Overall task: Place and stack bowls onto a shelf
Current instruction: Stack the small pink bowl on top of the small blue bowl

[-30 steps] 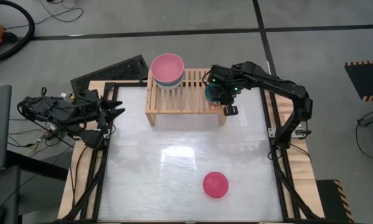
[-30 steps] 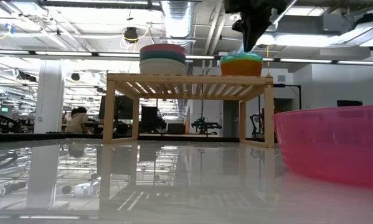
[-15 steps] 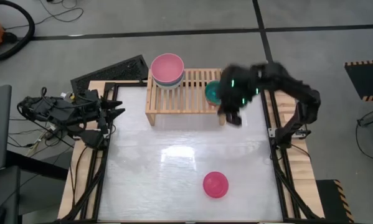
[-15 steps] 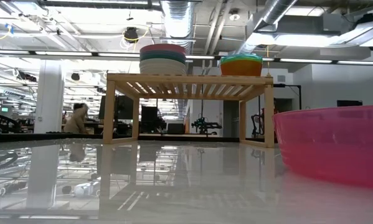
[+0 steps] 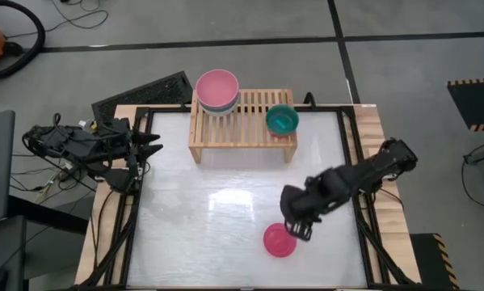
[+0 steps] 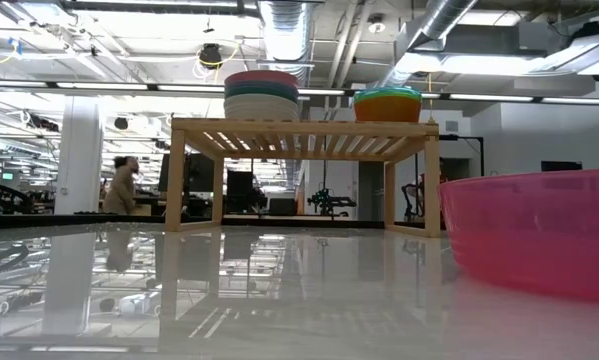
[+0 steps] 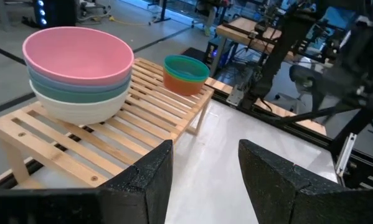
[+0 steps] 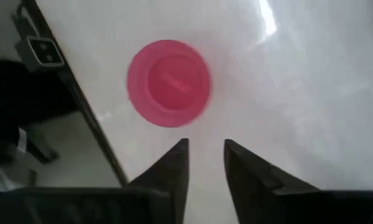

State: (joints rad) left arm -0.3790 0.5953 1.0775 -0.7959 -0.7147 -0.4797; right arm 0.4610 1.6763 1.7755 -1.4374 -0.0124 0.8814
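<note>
Just ahead of the right gripper [image 8: 205,152], fingers slightly apart and empty: magenta bowl [image 8: 168,83] alone on the table [image 5: 225,202]. Overhead: shelf [image 5: 242,129] well behind, left gripper [image 7: 202,165] parted beside it.

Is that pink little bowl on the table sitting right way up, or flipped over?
Right way up. The magenta bowl shows its open hollow from above, and the low view shows its rim on top. It holds nothing.
</note>
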